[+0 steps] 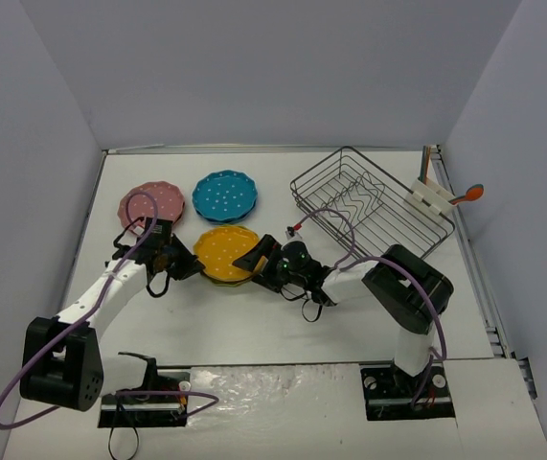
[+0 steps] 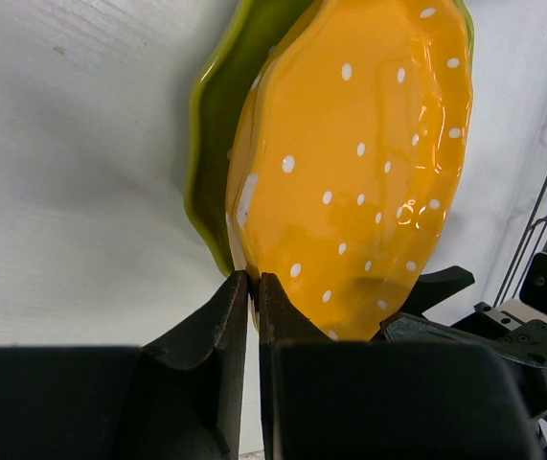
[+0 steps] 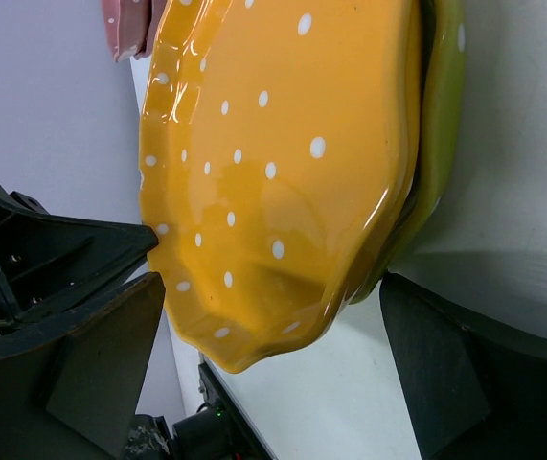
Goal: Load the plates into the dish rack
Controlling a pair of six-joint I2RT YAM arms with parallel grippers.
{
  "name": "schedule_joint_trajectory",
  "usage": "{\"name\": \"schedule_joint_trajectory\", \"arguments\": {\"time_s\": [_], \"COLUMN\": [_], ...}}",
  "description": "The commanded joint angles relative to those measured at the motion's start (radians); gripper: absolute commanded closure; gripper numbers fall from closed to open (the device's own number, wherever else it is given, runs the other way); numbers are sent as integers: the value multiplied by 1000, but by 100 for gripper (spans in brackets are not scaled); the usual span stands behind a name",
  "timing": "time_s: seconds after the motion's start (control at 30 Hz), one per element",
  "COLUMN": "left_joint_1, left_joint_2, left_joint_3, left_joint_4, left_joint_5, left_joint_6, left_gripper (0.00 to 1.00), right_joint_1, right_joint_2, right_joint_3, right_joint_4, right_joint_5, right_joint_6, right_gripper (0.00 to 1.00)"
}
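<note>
The top camera hangs high behind the near edge of the table and looks down over all of it, with the orange plate near the middle. The two wrist cameras sit close against that plate, facing it from opposite sides. All three views share it.

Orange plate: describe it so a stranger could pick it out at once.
On the white table, left of the dark wire dish rack, lie dotted plates. The orange plate is nearest the arms, nearer than the pink plate and blue plate. Only it sits on a yellow-green plate.
</note>
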State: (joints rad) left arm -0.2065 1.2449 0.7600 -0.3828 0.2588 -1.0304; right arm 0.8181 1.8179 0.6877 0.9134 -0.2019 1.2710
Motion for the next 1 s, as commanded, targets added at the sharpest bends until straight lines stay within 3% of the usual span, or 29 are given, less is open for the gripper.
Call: {"name": "schedule_joint_trajectory", "arguments": {"time_s": [0.0, 0.47, 0.97], "left_joint_1": [-20, -24, -40], "left_joint_2": [-56, -79, -115], "left_joint_3": [50, 67, 26], "left_joint_4": [105, 79, 102], "left_joint_5": [85, 73, 97], "left_joint_6": [-34, -18, -45], "left_gripper": [100, 100, 100], "right_joint_1": [1, -10, -13], "right_joint_2": [-68, -152, -23], "right_joint_3": [9, 5, -29], "right_joint_4": [114, 52, 256], "right_joint_5": [5, 35, 25], "right_joint_6": [18, -7, 87], "right_gripper": [9, 9, 10]}}
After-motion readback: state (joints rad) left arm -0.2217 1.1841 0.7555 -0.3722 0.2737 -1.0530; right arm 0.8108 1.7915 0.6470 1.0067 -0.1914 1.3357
